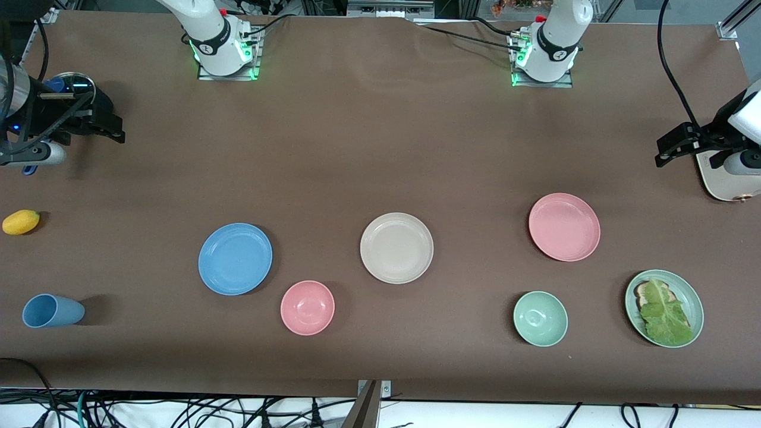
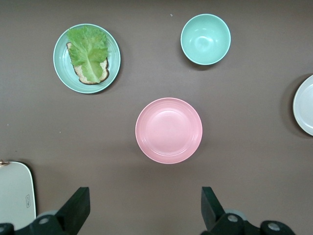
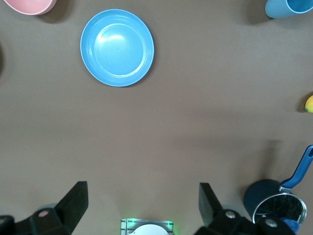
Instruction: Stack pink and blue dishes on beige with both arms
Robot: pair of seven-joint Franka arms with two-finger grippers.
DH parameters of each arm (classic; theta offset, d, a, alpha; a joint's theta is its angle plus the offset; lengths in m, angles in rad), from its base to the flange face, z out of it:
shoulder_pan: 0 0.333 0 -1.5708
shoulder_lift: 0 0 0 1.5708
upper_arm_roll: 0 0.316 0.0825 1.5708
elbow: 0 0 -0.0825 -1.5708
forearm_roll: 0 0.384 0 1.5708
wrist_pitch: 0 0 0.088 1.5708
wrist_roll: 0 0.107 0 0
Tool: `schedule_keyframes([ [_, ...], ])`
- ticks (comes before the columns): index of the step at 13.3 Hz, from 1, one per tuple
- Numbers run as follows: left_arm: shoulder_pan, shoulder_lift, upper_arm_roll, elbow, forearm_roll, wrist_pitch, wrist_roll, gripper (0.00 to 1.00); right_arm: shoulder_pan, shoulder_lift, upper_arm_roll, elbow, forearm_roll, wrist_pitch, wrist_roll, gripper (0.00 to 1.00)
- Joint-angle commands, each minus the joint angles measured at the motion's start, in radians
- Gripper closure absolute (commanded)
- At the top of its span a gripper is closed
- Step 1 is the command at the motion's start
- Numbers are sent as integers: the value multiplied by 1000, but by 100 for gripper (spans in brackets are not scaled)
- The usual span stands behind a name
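I see a brown table (image 1: 380, 148). On it lie a pale green plate (image 1: 694, 297) carrying lettuce on bread (image 1: 663, 312), then the matte blue plate (image 1: 235, 258), beige plate (image 1: 396, 248) between, and pink plate (image 1: 564, 226). Left gripper (image 2: 144, 208) and right gripper (image 3: 142, 205) hover wide, empty, at the table's ends.
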Motion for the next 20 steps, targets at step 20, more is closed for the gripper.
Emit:
schedule_keyframes([
  [20, 80, 400, 11, -182, 16, 313, 18, 0, -4, -19, -2, -107, 6, 71, -10, 0],
])
